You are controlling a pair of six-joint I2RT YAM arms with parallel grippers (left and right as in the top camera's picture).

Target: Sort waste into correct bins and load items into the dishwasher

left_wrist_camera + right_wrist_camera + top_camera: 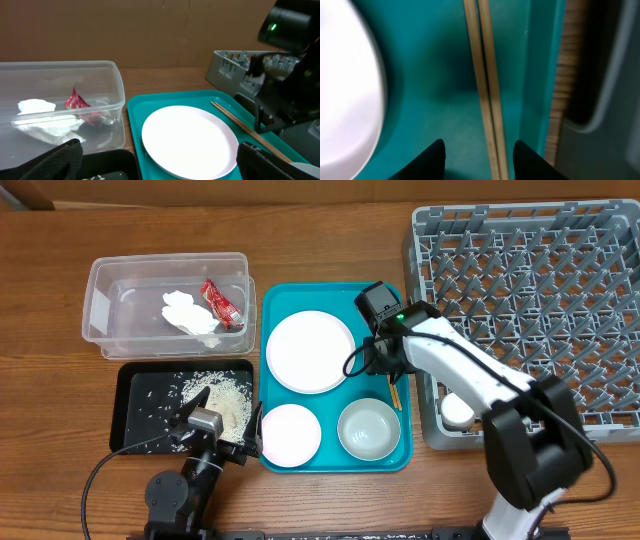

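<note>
The right arm (468, 372) is white-shelled, with black joints and a green light.

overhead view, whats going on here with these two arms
The right pincer hangs open over the pair of thin wooden chopsticks on the teal serving tray, one finger either side, not yet gripping. The left pincer sits open by the shallow black tray holding loose rice grains. The crinkled red wrapper and crumpled white napkin lie in the clear plastic tub; a small white cup sits in the grey dish rack.
</note>
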